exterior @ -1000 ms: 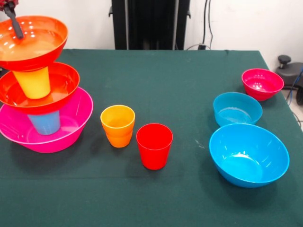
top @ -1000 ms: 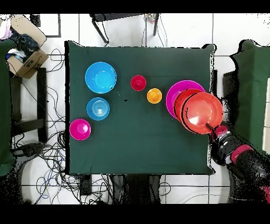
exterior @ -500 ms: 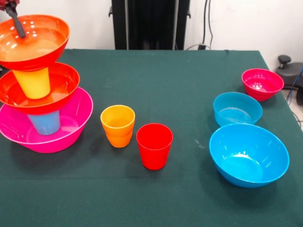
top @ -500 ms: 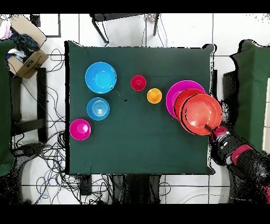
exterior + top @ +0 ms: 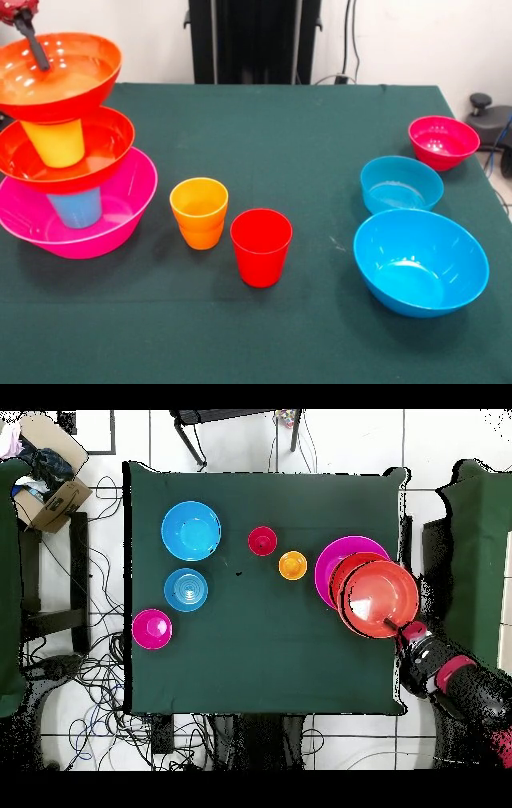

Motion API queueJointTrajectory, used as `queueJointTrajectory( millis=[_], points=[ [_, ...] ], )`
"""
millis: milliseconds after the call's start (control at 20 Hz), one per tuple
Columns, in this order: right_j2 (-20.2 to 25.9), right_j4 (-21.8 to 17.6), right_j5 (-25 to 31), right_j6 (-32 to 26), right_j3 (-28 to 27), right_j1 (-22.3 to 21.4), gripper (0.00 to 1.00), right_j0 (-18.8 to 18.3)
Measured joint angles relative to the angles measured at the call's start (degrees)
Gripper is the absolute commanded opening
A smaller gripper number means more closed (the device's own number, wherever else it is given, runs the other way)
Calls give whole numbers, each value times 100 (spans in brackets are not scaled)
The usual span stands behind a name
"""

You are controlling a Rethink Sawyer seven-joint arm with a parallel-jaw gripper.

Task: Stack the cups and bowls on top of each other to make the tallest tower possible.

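My gripper (image 5: 32, 44) pinches the rim of the top orange-red bowl (image 5: 68, 76) directly below it, so I should centre that bowl on the yellow cup (image 5: 54, 142) underneath before letting go gently, keeping the tower (image 5: 72, 160) balanced.

bright even light; glare on glossy bowls (image 5: 60, 68).

This looks like a robotics lab. A bench (image 5: 260, 664) draped in dark green cloth stands on a white tiled floor (image 5: 90, 444) strewn with tangled black cables (image 5: 95, 674). An open cardboard box (image 5: 45, 484) of odds and ends sits off one corner, with plain white walls (image 5: 400, 40) behind.
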Motion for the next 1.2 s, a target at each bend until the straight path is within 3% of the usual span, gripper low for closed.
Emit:
queueJointTrajectory(
  millis=[500, 1200],
  points=[
    [2, -165, 82, 0, -196, 255, 0, -70],
    [31, -170, 135, 0, -217, 244, 0, -92]
  ],
)
